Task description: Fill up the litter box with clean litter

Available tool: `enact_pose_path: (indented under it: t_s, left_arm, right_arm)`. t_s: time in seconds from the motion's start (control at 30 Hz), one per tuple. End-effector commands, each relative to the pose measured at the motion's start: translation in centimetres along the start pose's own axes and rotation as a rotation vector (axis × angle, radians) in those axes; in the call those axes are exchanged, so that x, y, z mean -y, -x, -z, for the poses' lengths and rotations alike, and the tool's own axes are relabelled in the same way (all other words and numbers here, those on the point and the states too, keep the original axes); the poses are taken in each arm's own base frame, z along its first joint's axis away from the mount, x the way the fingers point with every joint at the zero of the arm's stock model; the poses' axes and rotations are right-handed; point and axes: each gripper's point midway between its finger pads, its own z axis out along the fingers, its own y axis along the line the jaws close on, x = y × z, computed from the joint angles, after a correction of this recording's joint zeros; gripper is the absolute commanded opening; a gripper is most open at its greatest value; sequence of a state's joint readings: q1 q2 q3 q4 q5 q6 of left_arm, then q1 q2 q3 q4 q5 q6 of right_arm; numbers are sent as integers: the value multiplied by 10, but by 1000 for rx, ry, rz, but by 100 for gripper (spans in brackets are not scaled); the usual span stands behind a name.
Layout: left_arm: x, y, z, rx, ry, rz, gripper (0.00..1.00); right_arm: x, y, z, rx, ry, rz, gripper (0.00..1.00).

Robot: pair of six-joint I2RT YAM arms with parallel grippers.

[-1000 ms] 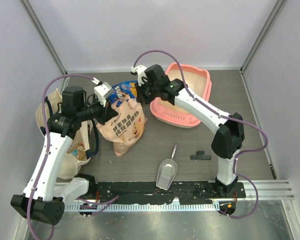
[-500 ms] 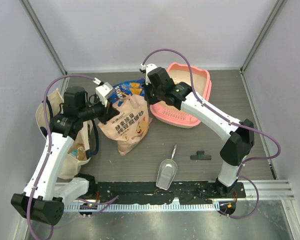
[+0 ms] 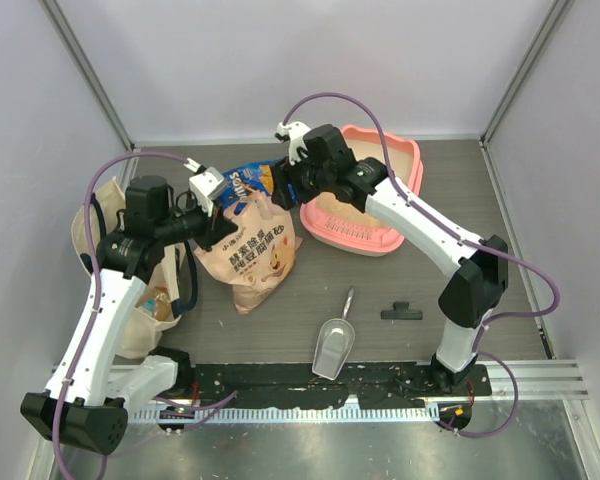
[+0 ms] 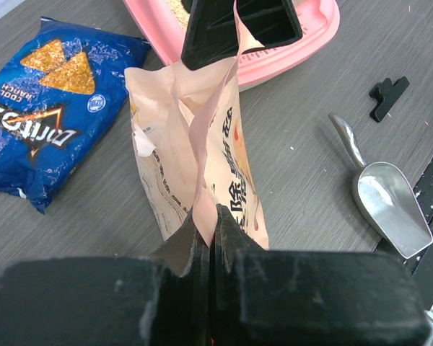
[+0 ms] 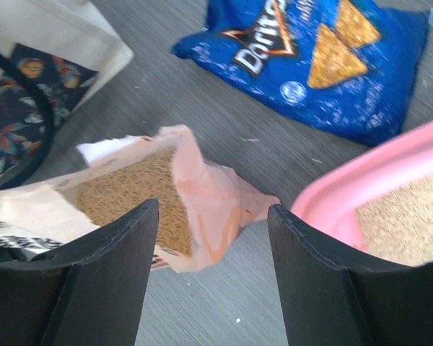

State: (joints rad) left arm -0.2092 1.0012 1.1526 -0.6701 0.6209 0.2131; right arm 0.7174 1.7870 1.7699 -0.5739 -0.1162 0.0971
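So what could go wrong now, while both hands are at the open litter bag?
1. The left hand pinches only one edge of the litter bag, whose mouth is open. A tilt could spill clean litter on the table, short of the litter box.
2. The right hand is open around the other edge. If it misses, the bag may sag or fold.

Robotics lab test cell: white panels (image 3: 280, 60) and metal framing (image 3: 87, 70) enclose a grey tabletop (image 3: 310, 280); left arm (image 3: 90, 320) and right arm (image 3: 420, 225) bolted at its edge.
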Motion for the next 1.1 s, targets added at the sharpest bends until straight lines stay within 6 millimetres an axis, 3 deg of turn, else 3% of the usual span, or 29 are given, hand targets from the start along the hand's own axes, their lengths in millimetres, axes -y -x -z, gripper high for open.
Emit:
enact_pose_path:
  t_s: [0.0, 0.07, 0.27, 0.37, 0.47, 0.5, 0.57, 0.63, 0.73, 0.97, 1.07]
  left_arm:
    - [6, 54, 16, 191, 0, -127, 0]
    - [6, 55, 17, 192, 1, -128, 0]
    - [7, 55, 17, 191, 0, -125, 0]
    - [7, 56, 18, 193, 0, -134, 0]
    - [4, 58, 18, 190, 8, -159, 0]
    - [2, 60, 18, 189, 14, -193, 0]
    - [-2, 64, 18, 183, 18, -250, 0]
    - [-9, 77, 21, 192, 48, -335, 0]
    - [-15, 90, 23, 188, 57, -422, 0]
    - [-17, 87, 18, 160, 22, -540, 0]
    - [-16, 74, 14, 120, -6, -545, 0]
  right_arm:
    - [-39, 30, 5, 78, 212, 78, 66]
    - [-44, 26, 3, 61, 242, 89, 66]
    - [-31, 1, -18, -22, 185, 95, 64]
    - [-26, -7, -27, -43, 165, 94, 58]
    - [-21, 0, -32, -25, 126, 87, 33]
    - [-16, 4, -33, -11, 98, 76, 15]
    - [1, 22, -27, 44, -16, 55, 2]
    - [26, 38, -18, 104, -177, 10, 1]
    - [42, 52, 0, 158, -284, -39, 2]
    - [52, 34, 10, 123, -359, -114, 2]
    - [48, 21, 8, 87, -334, -124, 15]
